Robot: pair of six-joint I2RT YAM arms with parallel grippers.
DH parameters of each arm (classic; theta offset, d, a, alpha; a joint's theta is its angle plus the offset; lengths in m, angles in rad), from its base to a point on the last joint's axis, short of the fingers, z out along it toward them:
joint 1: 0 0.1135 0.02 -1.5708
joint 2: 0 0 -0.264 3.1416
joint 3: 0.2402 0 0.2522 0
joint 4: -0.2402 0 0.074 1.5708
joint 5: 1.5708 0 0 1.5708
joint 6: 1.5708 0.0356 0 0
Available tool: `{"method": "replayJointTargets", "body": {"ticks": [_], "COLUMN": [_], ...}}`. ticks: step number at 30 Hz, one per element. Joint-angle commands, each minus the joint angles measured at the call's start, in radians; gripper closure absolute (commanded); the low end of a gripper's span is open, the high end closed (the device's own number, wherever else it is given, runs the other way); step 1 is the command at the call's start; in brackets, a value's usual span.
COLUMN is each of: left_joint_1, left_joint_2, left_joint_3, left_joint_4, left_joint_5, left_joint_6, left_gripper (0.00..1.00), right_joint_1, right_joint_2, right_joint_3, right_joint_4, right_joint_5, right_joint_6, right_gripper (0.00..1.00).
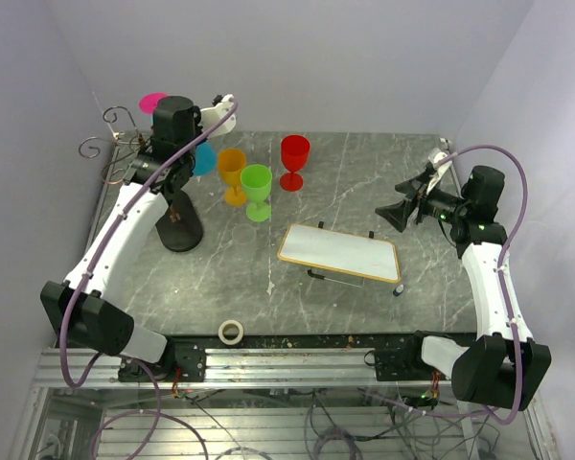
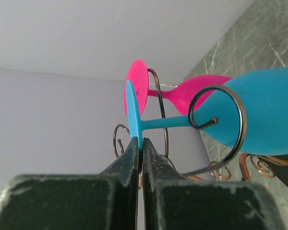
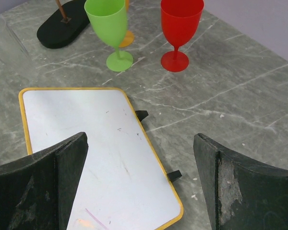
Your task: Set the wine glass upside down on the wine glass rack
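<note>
My left gripper (image 2: 140, 141) is shut on the rim of the foot of a blue wine glass (image 2: 269, 110). The glass's stem lies inside a curled arm of the dark wire rack (image 2: 240, 129), and its bowl hangs on the table side of the arm. A pink wine glass (image 2: 192, 91) hangs on the rack just behind it. In the top view the left gripper (image 1: 187, 144) is up at the rack (image 1: 110, 120), with the blue glass (image 1: 204, 158) beside it. My right gripper (image 1: 402, 213) is open and empty at the right, above the table.
Orange (image 1: 232, 172), green (image 1: 257, 190) and red (image 1: 294, 158) wine glasses stand upright mid-table. The rack's black oval base (image 1: 180, 233) sits at the left. A yellow-framed whiteboard (image 1: 340, 252) lies below the right gripper (image 3: 139, 158). A tape roll (image 1: 231, 332) lies near the front edge.
</note>
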Motion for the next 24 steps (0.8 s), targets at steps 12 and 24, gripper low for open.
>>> {"method": "replayJointTargets", "body": {"ticks": [12,24], "left_joint_1": [0.005,0.0], "left_joint_2": [-0.114,-0.106], "left_joint_3": [-0.046,-0.015], "left_joint_4": [-0.019,-0.081], "left_joint_5": [0.096,0.229], "left_joint_6": [0.026,0.075], "left_gripper": [0.93,0.93], "right_joint_1": [-0.014,-0.022], "right_joint_2": [0.005,0.003], "right_joint_3": [-0.014,-0.015], "right_joint_4": [0.025,0.027], "right_joint_5": [-0.015,-0.02], "right_joint_6": [0.0,0.0], "right_gripper": [0.09,0.08]}}
